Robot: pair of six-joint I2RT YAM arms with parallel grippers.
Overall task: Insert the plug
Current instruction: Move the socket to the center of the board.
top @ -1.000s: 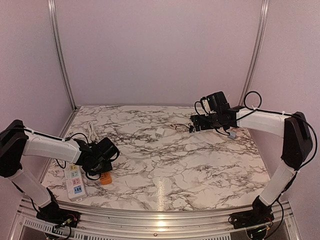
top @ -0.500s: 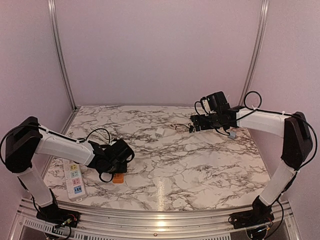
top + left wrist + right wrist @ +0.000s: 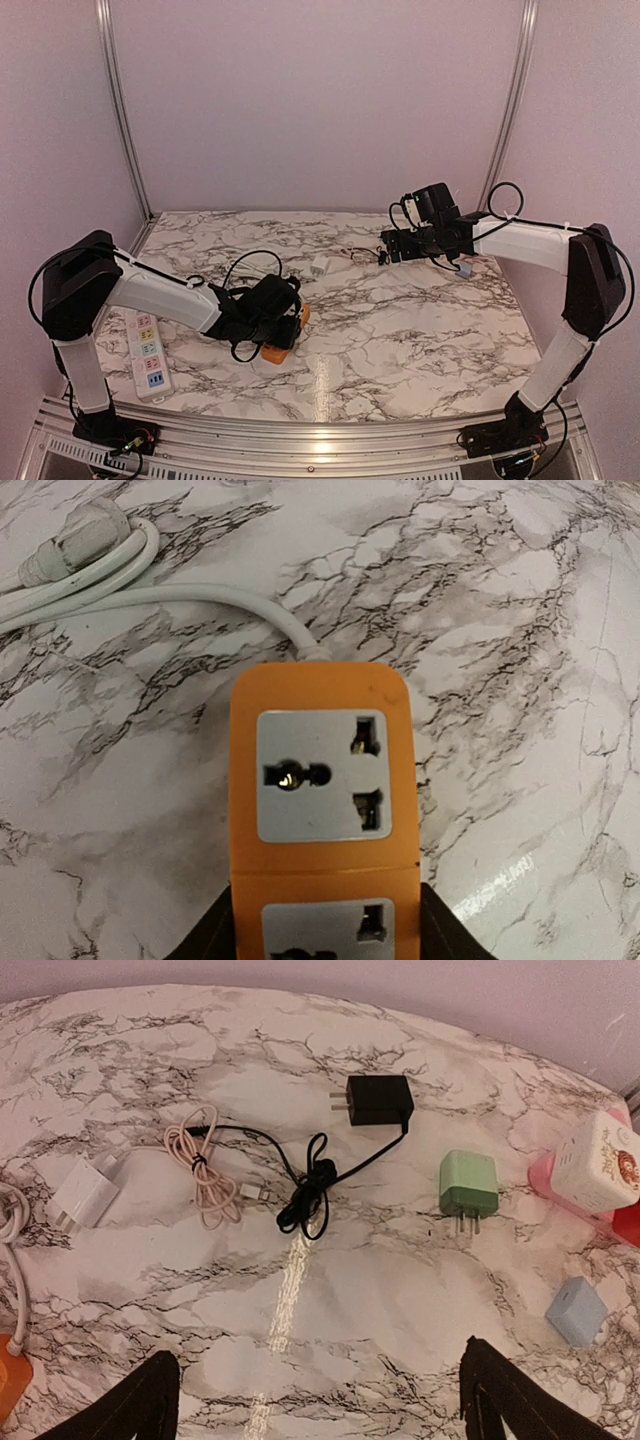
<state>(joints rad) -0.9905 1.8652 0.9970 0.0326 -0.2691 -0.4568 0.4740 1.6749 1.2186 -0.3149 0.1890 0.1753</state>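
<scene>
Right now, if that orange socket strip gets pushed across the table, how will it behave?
The orange socket strip looks hard and flat-bottomed, so it probably slides rather than tips or rolls, especially on the glossy table. Its thick white cord would likely trail stiffly and tug it sideways.

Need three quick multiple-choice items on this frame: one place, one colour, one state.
1. Where is the white power strip with coloured sockets? A) near-left edge of the marble table B) far-right corner C) table's middle
2. Body colour of the grey-faced socket block in the left gripper? A) blue B) orange C) black
3. State of the right gripper? A) shut on a cable B) shut on an adapter C) open, empty
Key: 1A, it lies by the near-left edge; 2B, its casing is orange; 3C, jaws wide apart, nothing between them.
</scene>
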